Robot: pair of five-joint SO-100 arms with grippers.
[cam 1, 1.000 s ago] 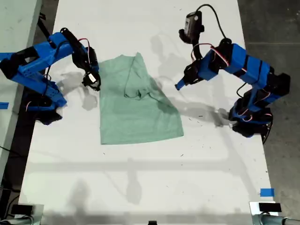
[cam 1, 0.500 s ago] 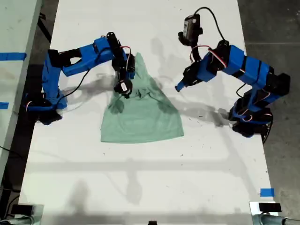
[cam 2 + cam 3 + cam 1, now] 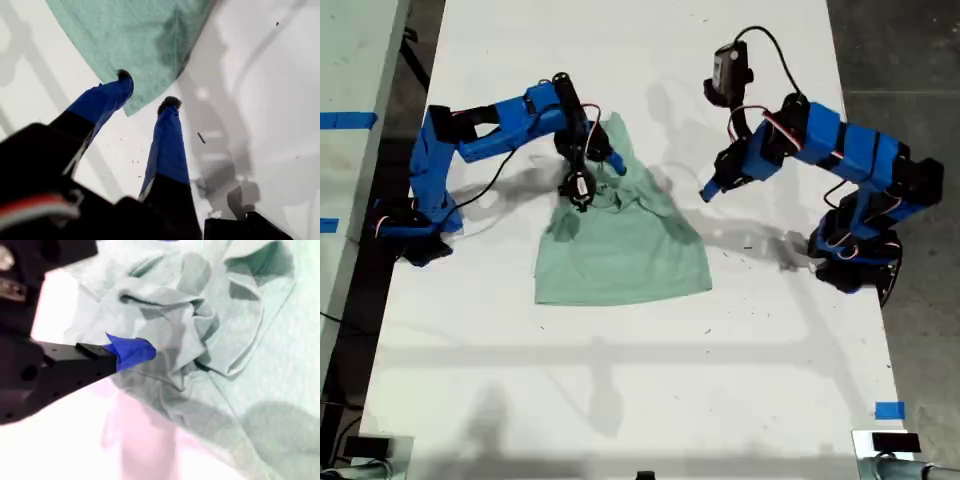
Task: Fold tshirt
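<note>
The pale mint-green tshirt (image 3: 620,250) lies on the white table (image 3: 620,400), its lower half flat and its upper part bunched into folds (image 3: 235,315). My second gripper (image 3: 595,175) reaches in from the exterior view's left and sits on that bunch. Only one blue finger (image 3: 130,352) shows, lying against the crumpled cloth, and the other jaw is hidden. My first gripper (image 3: 705,190), on the arm at the exterior view's right, hovers open (image 3: 146,90). Its fingertips straddle a corner of the tshirt (image 3: 140,35) and hold nothing.
Both arm bases stand at the table's side edges in the exterior view. A blue tape mark (image 3: 890,410) sits near the front right corner of the exterior view. Dark floor lies beyond the exterior view's right edge, and another pale surface with blue tape (image 3: 350,120) on the left.
My second gripper swung from the tshirt's left edge, as the exterior view shows it, onto its upper middle, dragging that side inward into a bunch. My first gripper barely moved.
</note>
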